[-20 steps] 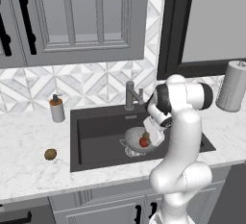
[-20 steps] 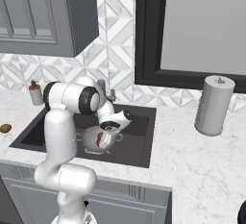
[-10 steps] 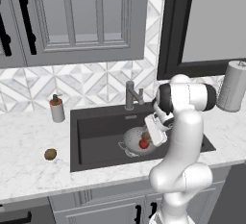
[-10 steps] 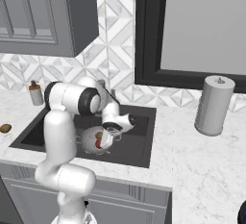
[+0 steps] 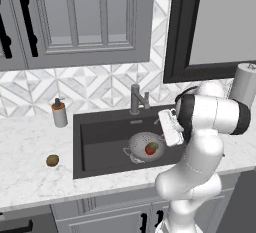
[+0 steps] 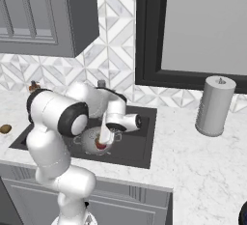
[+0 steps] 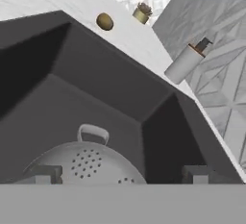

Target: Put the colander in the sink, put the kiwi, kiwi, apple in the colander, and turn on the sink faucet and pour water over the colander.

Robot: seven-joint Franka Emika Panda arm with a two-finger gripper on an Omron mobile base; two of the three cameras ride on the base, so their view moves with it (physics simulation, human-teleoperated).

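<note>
The silver colander [image 5: 142,146] sits in the dark sink [image 5: 100,137], with the red apple [image 5: 150,148] lying inside it. My gripper [image 5: 166,129] hangs just above the colander's right rim, open and holding nothing. From the right, the gripper [image 6: 103,134] is over the colander [image 6: 91,141] and the apple [image 6: 100,145]. In the hand view my gripper [image 7: 120,175] has its fingertips [image 7: 45,174] spread wide over the colander [image 7: 86,165] and its loop handle. A kiwi [image 5: 52,160] lies on the counter left of the sink, also seen as the kiwi [image 7: 104,21]. The sink faucet [image 5: 136,98] stands behind the basin, with no water running.
A white soap dispenser [image 5: 59,113] stands at the sink's back left corner. A paper towel roll [image 6: 215,105] stands on the counter to the right. A small potted plant [image 7: 141,14] sits beyond the kiwi. Cabinets hang above the counter.
The jaws have opened wide and the hand has drawn slightly up and right off the colander. The apple stays in the colander.
</note>
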